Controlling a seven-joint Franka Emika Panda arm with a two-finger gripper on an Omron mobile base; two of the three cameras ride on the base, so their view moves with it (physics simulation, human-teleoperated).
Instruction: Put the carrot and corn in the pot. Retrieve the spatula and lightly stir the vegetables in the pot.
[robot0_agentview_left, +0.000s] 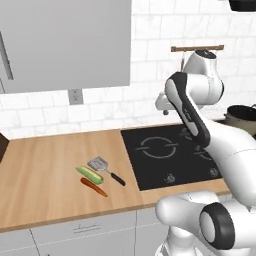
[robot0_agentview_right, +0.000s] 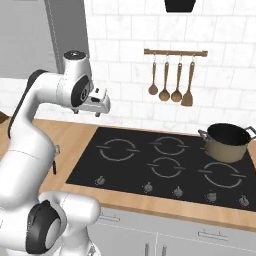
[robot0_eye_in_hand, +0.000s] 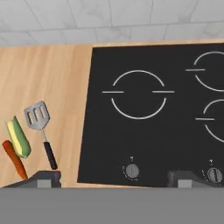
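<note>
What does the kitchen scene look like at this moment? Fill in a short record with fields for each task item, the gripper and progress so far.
carrot: on the wooden counter, left of the stove, beside the corn
corn: on the counter, between carrot and spatula
spatula: flat on the counter, blade by the corn
pot: on the stove's far right burner, nothing visible inside
gripper: open, holding nothing, above the stove
progress: nothing moved into the pot yet
</note>
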